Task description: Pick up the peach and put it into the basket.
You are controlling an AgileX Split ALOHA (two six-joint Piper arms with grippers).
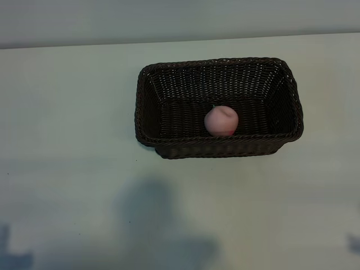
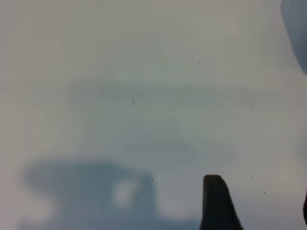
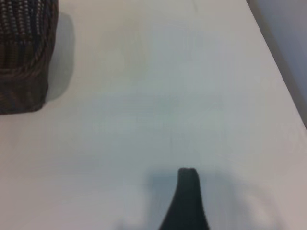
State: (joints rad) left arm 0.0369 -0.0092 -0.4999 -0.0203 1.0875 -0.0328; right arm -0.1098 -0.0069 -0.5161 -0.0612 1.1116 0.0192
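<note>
Peach (image 1: 221,120) rests inside basket (image 1: 147,107), at 6 o'clock near the front wall. I judge it light, soft, bruisable; grip across its widest girth. Both grippers stand apart, empty, holding nothing.

From your right wrist camera you see mostly bare pale table (image 3: 158,96), its far edge running diagonally along one side. One corner of the dark woven basket (image 3: 24,52) sits on it, casting a soft shadow beside its wall. One dark fingertip (image 3: 188,201) of the right pincer rises over the table, well apart from the basket, holding nothing.
</note>
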